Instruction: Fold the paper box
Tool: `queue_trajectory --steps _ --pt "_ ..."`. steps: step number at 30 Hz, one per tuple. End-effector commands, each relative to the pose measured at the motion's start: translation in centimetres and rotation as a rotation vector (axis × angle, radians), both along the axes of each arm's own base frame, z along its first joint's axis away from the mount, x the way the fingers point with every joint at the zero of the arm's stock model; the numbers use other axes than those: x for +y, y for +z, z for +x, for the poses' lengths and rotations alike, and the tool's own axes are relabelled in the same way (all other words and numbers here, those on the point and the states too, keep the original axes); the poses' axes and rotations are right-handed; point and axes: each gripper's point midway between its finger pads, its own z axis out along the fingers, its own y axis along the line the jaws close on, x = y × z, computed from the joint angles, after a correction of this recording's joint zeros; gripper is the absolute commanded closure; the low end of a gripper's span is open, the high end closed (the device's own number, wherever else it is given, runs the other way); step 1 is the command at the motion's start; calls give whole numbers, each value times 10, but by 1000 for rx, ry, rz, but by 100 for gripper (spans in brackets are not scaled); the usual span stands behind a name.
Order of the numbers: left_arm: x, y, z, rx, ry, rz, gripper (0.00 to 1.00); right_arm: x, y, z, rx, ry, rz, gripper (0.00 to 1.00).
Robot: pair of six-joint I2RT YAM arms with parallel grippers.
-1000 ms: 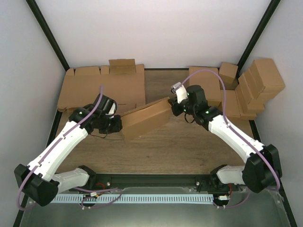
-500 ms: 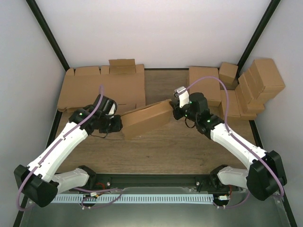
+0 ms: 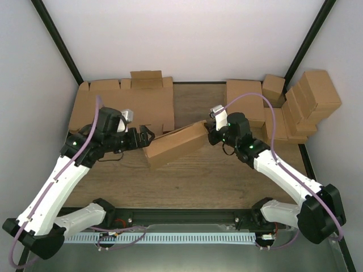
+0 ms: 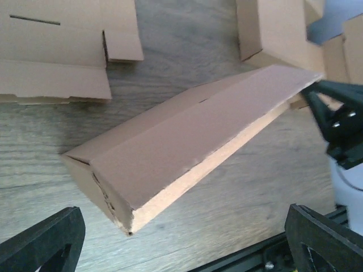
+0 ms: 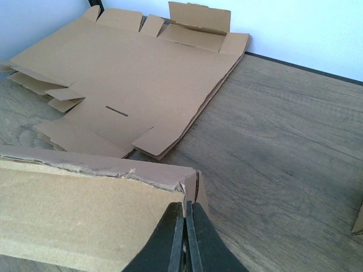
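Observation:
The paper box (image 3: 174, 143) is a long, shallow, closed brown carton held slantwise above the middle of the table. In the left wrist view the paper box (image 4: 193, 141) hangs in the air while its far end slopes upward. My left gripper (image 3: 142, 137) stands open just left of the box, touching nothing. Its black fingertips (image 4: 42, 238) show wide apart around my left gripper (image 4: 181, 249), with the box's near corner between them. My right gripper (image 3: 210, 134) is shut on the box's right end. In the right wrist view, my right gripper (image 5: 185, 238) pinches the end wall of the paper box (image 5: 85, 209).
A pile of flat cardboard blanks (image 3: 122, 105) lies at the back left, and the same pile (image 5: 130, 73) shows beyond the box. Finished brown boxes (image 3: 309, 105) are stacked at the back right, with one more carton (image 3: 244, 96) beside them. A black rail (image 3: 187, 218) runs along the near edge.
My left gripper has opened, let go of the box's left end and moved up. The right gripper keeps its hold on the right end.

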Motion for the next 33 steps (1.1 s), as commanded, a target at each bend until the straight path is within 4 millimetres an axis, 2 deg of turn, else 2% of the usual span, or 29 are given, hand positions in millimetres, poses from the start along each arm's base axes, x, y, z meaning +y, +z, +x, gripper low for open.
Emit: queue_trajectory --steps 1,6,13,21,27,29,33 --pt "1 17 4 -20 46 -85 0 -3 -22 -11 85 -2 -45 99" --pt "17 13 13 -7 173 -122 0 -2 -21 -10 85 -2 -41 99" --pt "0 -20 14 147 194 -315 0 -1 -17 -8 80 -2 -40 99" --pt "6 -30 10 192 334 -510 0 -1 -15 -7 78 -4 -45 99" --pt "8 -55 0 282 416 -574 14 1 -14 -7 79 0 -41 99" --pt "10 -50 -4 265 423 -613 18 3 -15 -6 84 -1 -39 99" --pt "12 -47 -6 261 443 -646 20 4 -16 -6 90 -3 -36 99"
